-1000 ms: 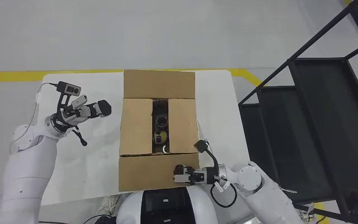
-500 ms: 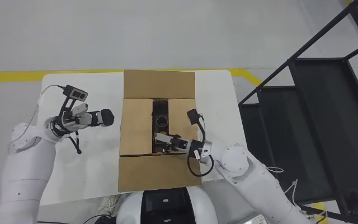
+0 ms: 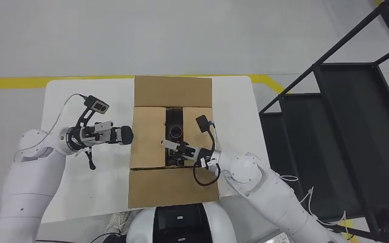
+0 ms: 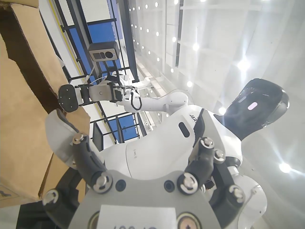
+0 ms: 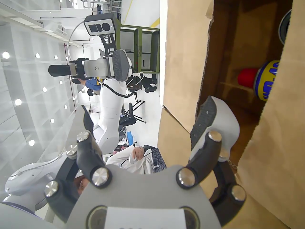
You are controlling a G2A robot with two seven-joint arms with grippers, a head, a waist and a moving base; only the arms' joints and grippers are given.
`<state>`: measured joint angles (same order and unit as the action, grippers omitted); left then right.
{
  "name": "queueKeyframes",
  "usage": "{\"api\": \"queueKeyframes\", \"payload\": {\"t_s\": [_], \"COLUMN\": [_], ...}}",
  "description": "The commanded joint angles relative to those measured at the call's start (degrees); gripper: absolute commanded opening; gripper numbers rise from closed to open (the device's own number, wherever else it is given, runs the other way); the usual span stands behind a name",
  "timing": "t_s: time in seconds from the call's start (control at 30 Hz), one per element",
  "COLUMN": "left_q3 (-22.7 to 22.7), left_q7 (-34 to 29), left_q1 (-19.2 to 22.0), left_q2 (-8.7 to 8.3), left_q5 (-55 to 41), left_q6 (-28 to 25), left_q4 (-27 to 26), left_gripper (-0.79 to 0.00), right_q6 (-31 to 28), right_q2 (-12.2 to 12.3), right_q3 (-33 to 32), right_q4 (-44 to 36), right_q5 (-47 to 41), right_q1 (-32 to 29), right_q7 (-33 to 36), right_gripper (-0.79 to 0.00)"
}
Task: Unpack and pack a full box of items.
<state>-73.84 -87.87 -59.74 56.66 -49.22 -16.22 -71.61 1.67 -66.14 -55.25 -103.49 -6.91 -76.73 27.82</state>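
the left gripper (image 3: 126, 135) has slid closer to the box (image 3: 148, 130) on the white surface (image 3: 73, 97), its fingers spread and empty. the right gripper (image 3: 173, 147) has swung from the near flap up to the gap between flaps, also open and empty, with a bottle (image 5: 264, 82) inside just beyond it.

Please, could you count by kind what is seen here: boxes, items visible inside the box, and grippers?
Cardboard box: 1
Items visible through the flap gap: 2 (dark round container, yellow-and-blue item with a red cap)
Grippers: 2 (left gripper, right gripper)
Total: 5
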Motion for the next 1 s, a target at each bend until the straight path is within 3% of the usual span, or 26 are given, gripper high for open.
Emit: {"api": "queueKeyframes", "payload": {"t_s": [0.0, 0.17, 0.4, 0.57, 0.77, 0.97], "left_q3": [-0.26, -0.91, -3.08, -4.85, -7.88, -12.31], "left_q7": [3.71, 7.99, 9.97, 11.17, 13.52, 14.81], "left_q1": [-0.96, -2.08, -3.7, -5.2, -6.65, -8.58], "left_q2": [0.05, 0.07, -0.12, -0.35, -0.31, -0.28], "left_q5": [-0.17, 0.58, 0.4, 0.45, -3.75, -9.83], "left_q6": [0.55, 1.11, 0.19, -0.03, -2.22, -5.05], "left_q4": [-0.6, -1.19, -2.76, -3.54, -5.37, -8.26], "left_gripper": [0.0, 0.0, 0.0, 0.0, 0.0, 0.0], "right_q6": [0.0, 3.74, 10.83, 4.71, -4.39, -6.85], "right_q2": [0.0, -0.37, -2.62, -4.01, -5.53, -10.6], "right_q3": [0.0, 0.78, 6.38, 10.02, 13.94, 23.21], "right_q4": [0.0, 1.94, 7.65, 8.2, 6.4, 14.07], "right_q5": [0.0, -0.91, -3.71, -4.69, -0.81, -3.1], "right_q1": [0.0, 1.01, 8.26, 11.63, 14.16, 21.47], "right_q7": [0.0, 0.57, 1.5, 4.89, 3.67, -0.46], "right_gripper": [0.0, 0.0, 0.0, 0.0, 0.0, 0.0]}}
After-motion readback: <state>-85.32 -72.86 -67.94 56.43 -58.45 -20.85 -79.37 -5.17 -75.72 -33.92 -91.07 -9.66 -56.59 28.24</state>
